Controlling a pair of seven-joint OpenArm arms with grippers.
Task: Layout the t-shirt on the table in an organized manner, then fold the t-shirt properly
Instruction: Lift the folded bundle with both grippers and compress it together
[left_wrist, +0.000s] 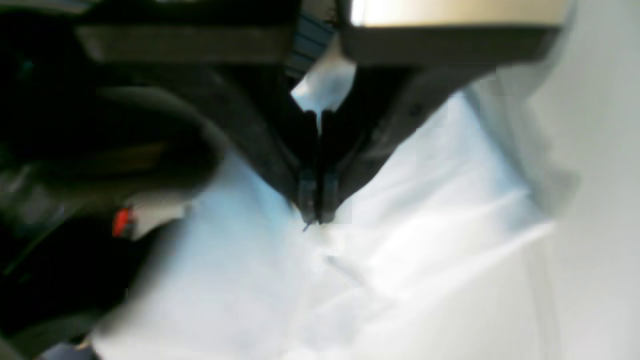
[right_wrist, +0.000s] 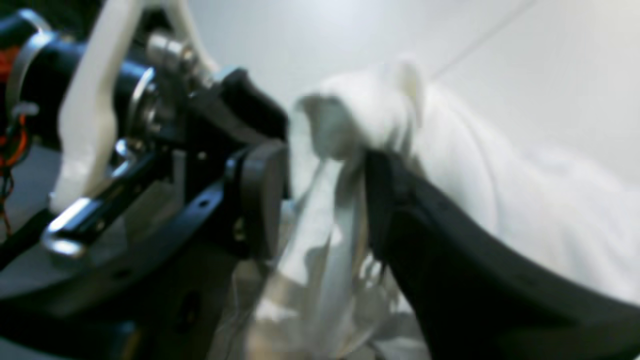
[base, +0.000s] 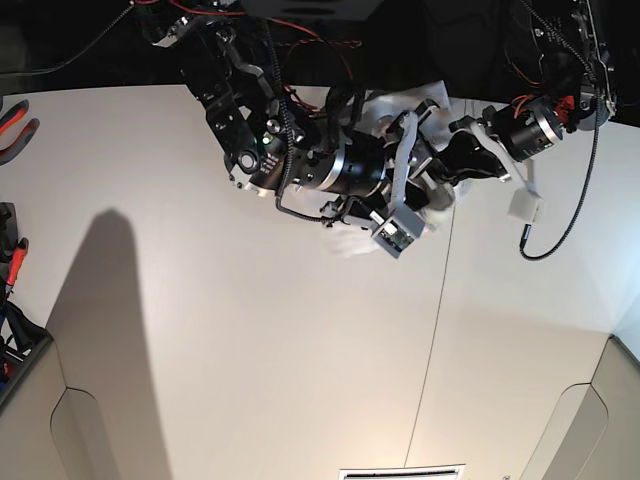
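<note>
Layout not yet done: t-shirt (right_wrist: 500, 200) bunched and lifted at table (base: 250, 350) far edge, pinched between closed left gripper (left_wrist: 315, 217) jaws, draped between parted right gripper (right_wrist: 325, 200) jaws, grip unclear. Spreading, folding remain.

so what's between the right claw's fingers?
In the right wrist view, a bunch of the t-shirt fills the gap of the right claw, hanging between its fingers. Nothing else shows there.
</note>
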